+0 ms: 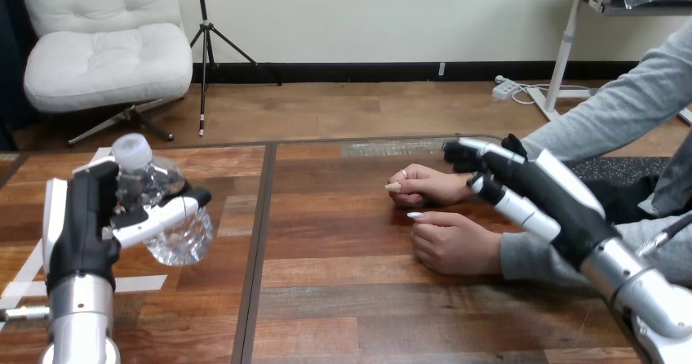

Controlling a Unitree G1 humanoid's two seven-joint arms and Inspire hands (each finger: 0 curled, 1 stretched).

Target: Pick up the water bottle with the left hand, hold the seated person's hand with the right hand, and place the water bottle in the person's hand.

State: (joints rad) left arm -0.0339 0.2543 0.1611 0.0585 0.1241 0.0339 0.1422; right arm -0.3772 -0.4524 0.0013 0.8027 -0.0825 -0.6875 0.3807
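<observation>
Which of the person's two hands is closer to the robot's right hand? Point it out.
The person's upper hand: the right hand reaches in right at its wrist. The person's lower hand lies nearer the camera, farther from those fingertips.

Locate the water bottle point(184, 237) at 9 o'clock from the table point(343, 299) centre, enclosed by the fingers point(161, 215) of the left hand point(77, 233). The person's two hands lie on the table at 3 o'clock from centre: the farther hand point(428, 184) sits at 12 o'clock of the nearer hand point(453, 246), just apart. The right hand point(538, 188) stands at 3 o'clock of the farther hand, over the person's wrists; you cannot confirm contact.
</observation>
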